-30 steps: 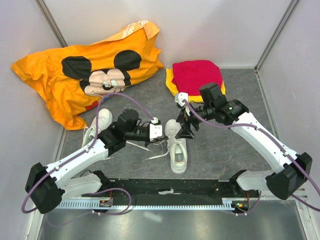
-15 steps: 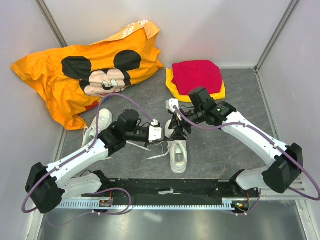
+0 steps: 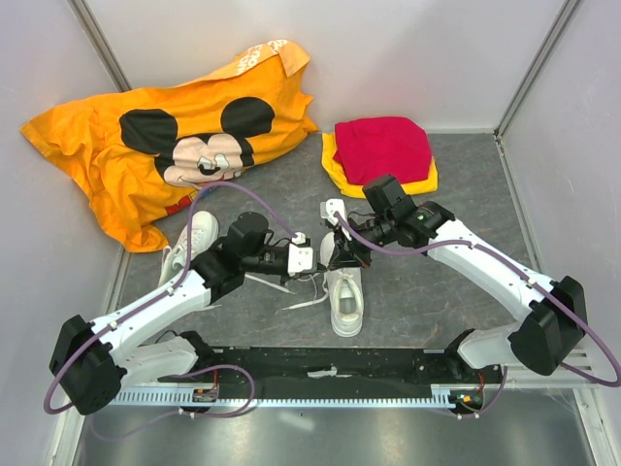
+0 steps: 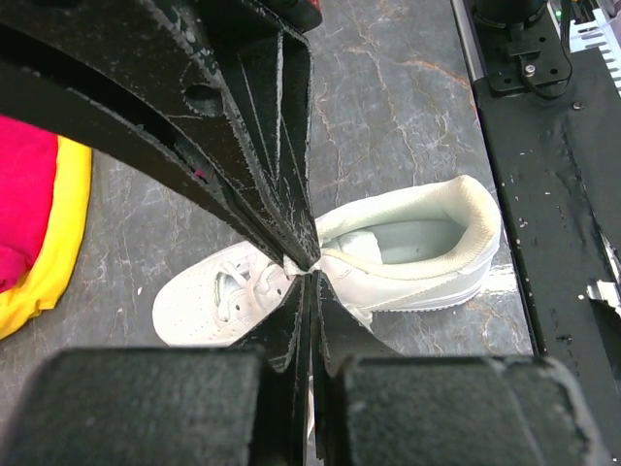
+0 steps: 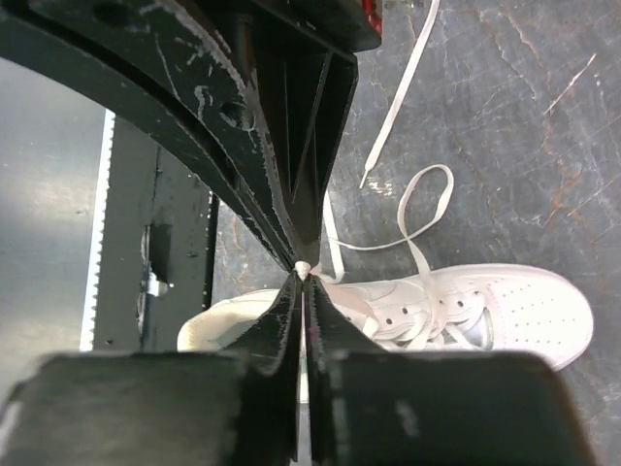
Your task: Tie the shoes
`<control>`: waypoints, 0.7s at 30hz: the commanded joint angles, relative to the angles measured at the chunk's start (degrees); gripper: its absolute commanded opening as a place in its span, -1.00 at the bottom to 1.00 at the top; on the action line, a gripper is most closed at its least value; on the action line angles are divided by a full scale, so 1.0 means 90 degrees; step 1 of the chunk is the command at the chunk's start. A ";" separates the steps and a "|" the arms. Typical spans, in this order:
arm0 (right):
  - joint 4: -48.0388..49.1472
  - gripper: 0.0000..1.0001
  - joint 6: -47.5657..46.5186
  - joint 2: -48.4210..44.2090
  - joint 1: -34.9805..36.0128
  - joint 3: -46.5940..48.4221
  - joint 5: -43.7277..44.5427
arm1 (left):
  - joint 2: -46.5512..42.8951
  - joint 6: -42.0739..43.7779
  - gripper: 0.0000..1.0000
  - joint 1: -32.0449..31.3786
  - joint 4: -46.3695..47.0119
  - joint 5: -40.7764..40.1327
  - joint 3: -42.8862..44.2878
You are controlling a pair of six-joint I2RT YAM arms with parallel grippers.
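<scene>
Well, both my grippers are closed completely. The left gripper (image 4: 307,265) pinches a small white bit of lace (image 5: 399,95) just beside the shoe (image 4: 417,254), which stands on the table (image 3: 437,291); the right gripper (image 5: 303,269) pinches another bit. With so little held, a pull may slip it free or drag the shoe.

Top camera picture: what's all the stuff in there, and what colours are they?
shoes: two, white; one mid-table between the arms, the other at the left.
laces: white, loose beside the middle shoe.
shirt: one, orange with a cartoon mouse, far left.
cloths: two, red lying on yellow, far middle.
table: one, grey.
left end effector: one, black, shut on the laces over the middle shoe.
right end effector: one, black, shut on the laces too.
</scene>
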 commanded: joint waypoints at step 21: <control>0.0350 -1.00 0.0277 -0.0602 -0.0120 -0.0537 0.0401 | 0.0959 0.3528 0.04 0.1800 -0.1917 0.0192 -0.0191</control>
